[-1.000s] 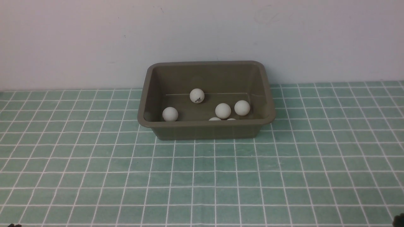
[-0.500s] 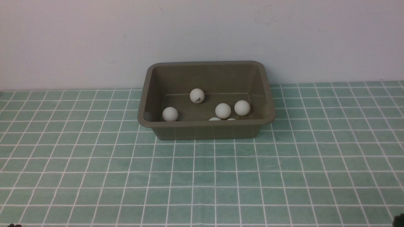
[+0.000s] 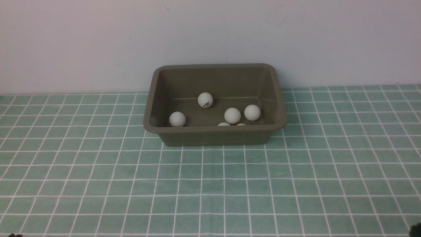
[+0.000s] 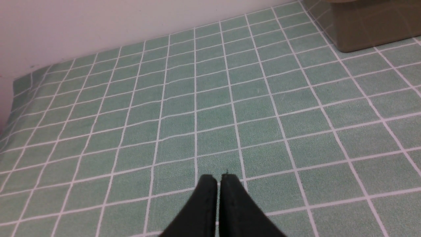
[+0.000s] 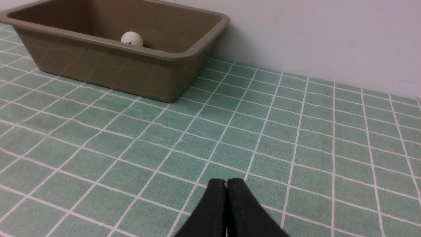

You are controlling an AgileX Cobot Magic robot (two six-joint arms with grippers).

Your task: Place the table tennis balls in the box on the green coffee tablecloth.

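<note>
The olive-brown box (image 3: 210,133) stands on the mint-green checked tablecloth (image 3: 210,184) near the wall. Several white table tennis balls lie inside it: one with a dark mark (image 3: 205,99), one at the left (image 3: 177,119), two at the right (image 3: 232,115) (image 3: 252,112), and two more mostly hidden behind the front rim (image 3: 224,124). In the right wrist view the box (image 5: 108,70) shows one ball (image 5: 132,39). My left gripper (image 4: 219,179) is shut and empty over bare cloth. My right gripper (image 5: 226,183) is shut and empty over bare cloth. Both stay far from the box.
A pale wall (image 3: 210,39) rises right behind the box. In the left wrist view a corner of the box (image 4: 371,29) shows, and the cloth's edge (image 4: 14,89) drops off at the left side. Dark bits of the arms show at the front view's bottom corners.
</note>
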